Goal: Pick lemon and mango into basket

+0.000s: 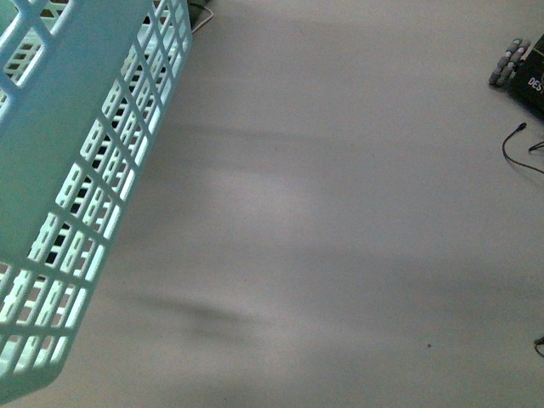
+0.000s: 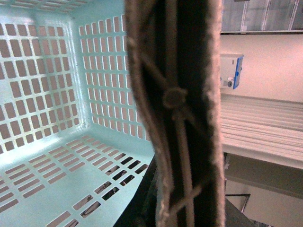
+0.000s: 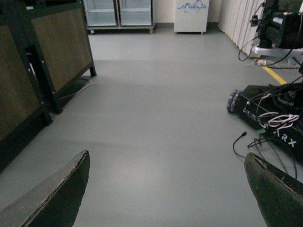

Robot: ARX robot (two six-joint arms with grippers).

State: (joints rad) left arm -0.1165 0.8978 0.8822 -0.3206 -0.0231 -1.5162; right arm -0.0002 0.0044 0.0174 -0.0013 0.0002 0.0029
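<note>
Two fruits, lemon and mango, appear in no view; I cannot locate either. On the right gripper point(image 3: 166, 156) the fingers point(image 3: 57, 189) are spread wide with nothing between them and bare floor point(image 3: 156, 109) ahead. For the left gripper, the brown handle point(image 2: 175, 99) crosses directly in front of its camera and hides its jaws, so I cannot tell its state. The basket point(image 2: 57, 156) lies just beyond that handle, its visible bottom bare.

Handling, as I judge it:
- **Lemon:** light, firm and smooth, so prone to roll. Grip across the short axis.
- **Mango:** heavier, glossy and slippery. Grip at mid-length, across the narrow width.
</note>
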